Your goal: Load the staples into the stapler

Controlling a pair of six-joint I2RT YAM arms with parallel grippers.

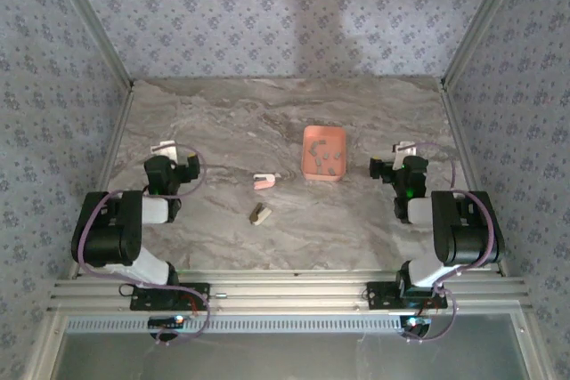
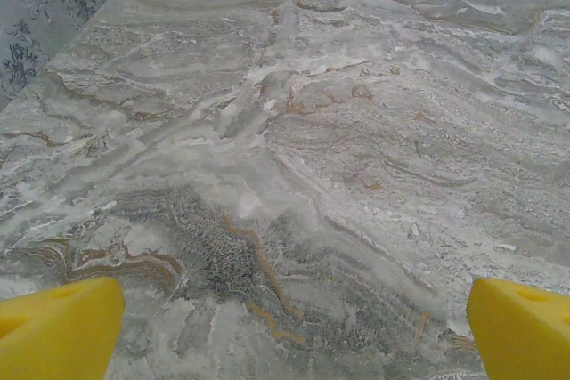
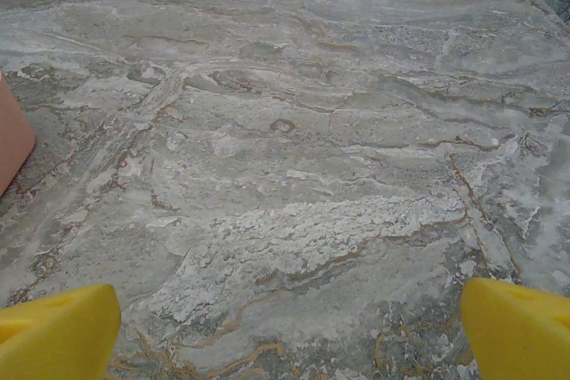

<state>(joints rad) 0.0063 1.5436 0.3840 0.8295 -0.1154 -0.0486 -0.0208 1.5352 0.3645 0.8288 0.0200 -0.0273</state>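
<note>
My left gripper (image 1: 176,152) hangs low over the table (image 1: 232,117), well to the left of the tray (image 1: 324,154). That arm is folded back on itself, the elbow raised near its base and the wrist pointing away from me. In the left wrist view its yellow fingertips (image 2: 62,327) stand spread wide, with bare marble between them and nothing held.

My right gripper (image 1: 392,156) sits just right of the tray, the arm tucked in the same folded way. Its fingertips (image 3: 58,331) are spread just as wide, again empty. The tray's salmon corner shows at the left edge of the right wrist view.

The staples (image 1: 326,159) lie loose inside the tray, several little grey pieces scattered on its floor.

The stapler (image 1: 264,181), small, pink and white, lies on the table just left of the tray's near end, apart from both grippers. A small tan piece (image 1: 259,214) lies left of the tray and nearer to my bases. It is too small for me to tell what it is.
</note>
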